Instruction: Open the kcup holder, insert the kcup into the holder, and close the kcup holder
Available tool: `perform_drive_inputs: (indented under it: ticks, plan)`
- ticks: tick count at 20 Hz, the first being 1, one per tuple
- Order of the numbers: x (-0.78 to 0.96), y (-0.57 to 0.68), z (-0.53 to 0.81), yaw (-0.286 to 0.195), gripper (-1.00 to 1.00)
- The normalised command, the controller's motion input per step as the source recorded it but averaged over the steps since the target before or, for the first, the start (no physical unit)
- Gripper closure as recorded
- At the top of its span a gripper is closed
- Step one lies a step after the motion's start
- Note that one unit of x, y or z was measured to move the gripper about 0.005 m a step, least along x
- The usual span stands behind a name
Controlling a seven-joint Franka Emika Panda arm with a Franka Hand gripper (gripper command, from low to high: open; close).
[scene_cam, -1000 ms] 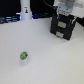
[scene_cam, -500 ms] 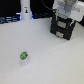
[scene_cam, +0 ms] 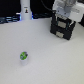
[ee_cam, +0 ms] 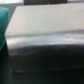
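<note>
The arm hangs over the kcup holder (scene_cam: pixel 63 27) to open it, finger state untellable, while 1 kcup (scene_cam: pixel 23 56) waits on the surface (scene_cam: pixel 55 62).

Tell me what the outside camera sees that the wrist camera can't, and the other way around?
Only the exterior view shows the little green-topped cup sitting alone on the white table, the white column at the back, and the arm over the box. Only the wrist view shows a blurry close-up of the box's flat top, plus something teal at the edge that I cannot identify. Both show the black box. The claw itself is not clear in either one.
</note>
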Motion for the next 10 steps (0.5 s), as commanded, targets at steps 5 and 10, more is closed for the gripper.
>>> perform_drive_inputs:
  ticks: [5, 10]
  plan:
    - [0.01, -0.01, -0.01, -0.002, 1.00]
    - [0.01, -0.01, -0.01, -0.002, 1.00]
